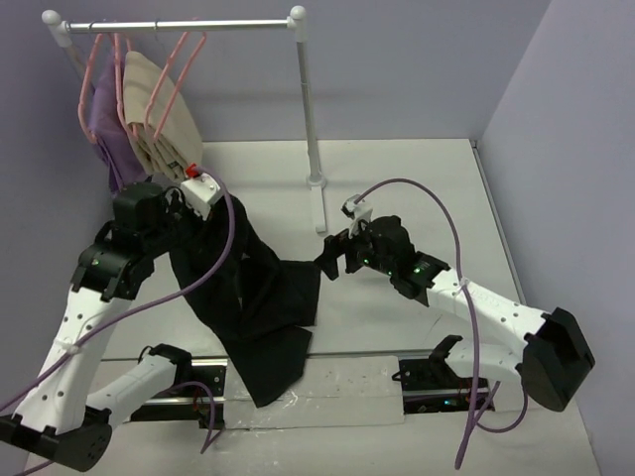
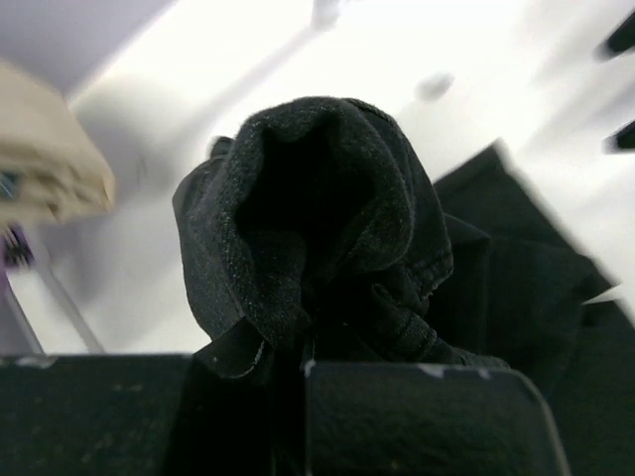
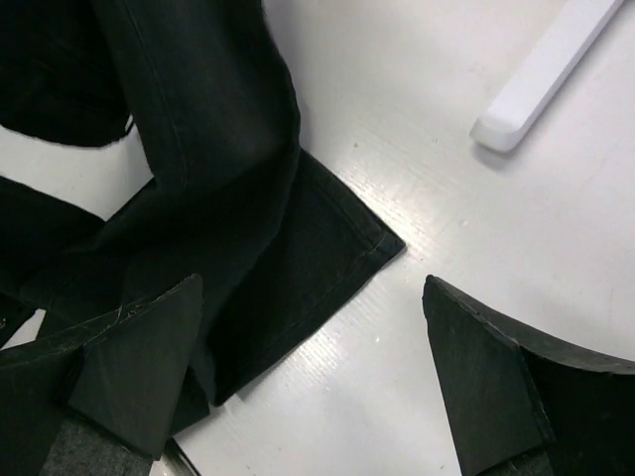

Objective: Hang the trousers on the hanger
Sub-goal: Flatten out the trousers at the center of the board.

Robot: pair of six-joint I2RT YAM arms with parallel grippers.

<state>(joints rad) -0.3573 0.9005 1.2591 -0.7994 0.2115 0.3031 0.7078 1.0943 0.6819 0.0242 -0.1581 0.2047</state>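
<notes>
Above the white table (image 1: 397, 178), the left gripper (image 2: 298, 372) is pinching the bunched trousers (image 1: 258, 297). The right gripper (image 3: 308, 367), at their three o'clock, is hovering with jaws spread. The hanger (image 1: 182, 74), at eleven o'clock, is awaiting them.

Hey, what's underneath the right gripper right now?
Below the open right gripper lie a hemmed corner of the black trousers and bare white table. Whatever the cloth itself covers cannot be seen.

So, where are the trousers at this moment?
In the top view, left of centre: the trousers hang bunched from the left gripper and drape onto the table, one leg's hem lying below the open right gripper.
</notes>
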